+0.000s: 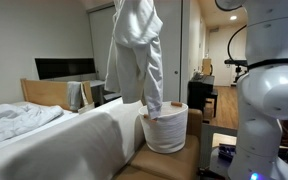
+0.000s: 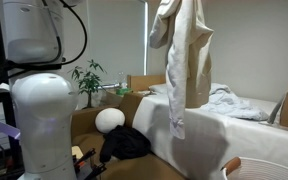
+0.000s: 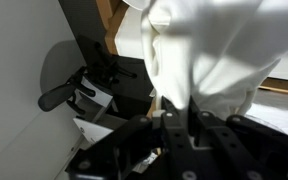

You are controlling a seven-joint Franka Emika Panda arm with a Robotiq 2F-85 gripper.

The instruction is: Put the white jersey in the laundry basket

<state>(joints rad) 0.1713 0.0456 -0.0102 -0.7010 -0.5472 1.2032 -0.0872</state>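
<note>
Hanging from the end effector [image 3: 174, 128], whose jaws were clamped on its bunched top, the white jersey [image 1: 134, 55] dangled high beside the bed [image 1: 44, 135], its lowest sleeve end just at the rim of the laundry basket [image 1: 169, 135] to the right. Pickup looked done, the carry still under way; lowering the cloth fully inside and letting go remained.

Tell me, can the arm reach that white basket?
Probably yes: the white jersey hangs from the shut pincer close by the laundry basket, a sleeve end near its rim, nothing visibly between.
</note>
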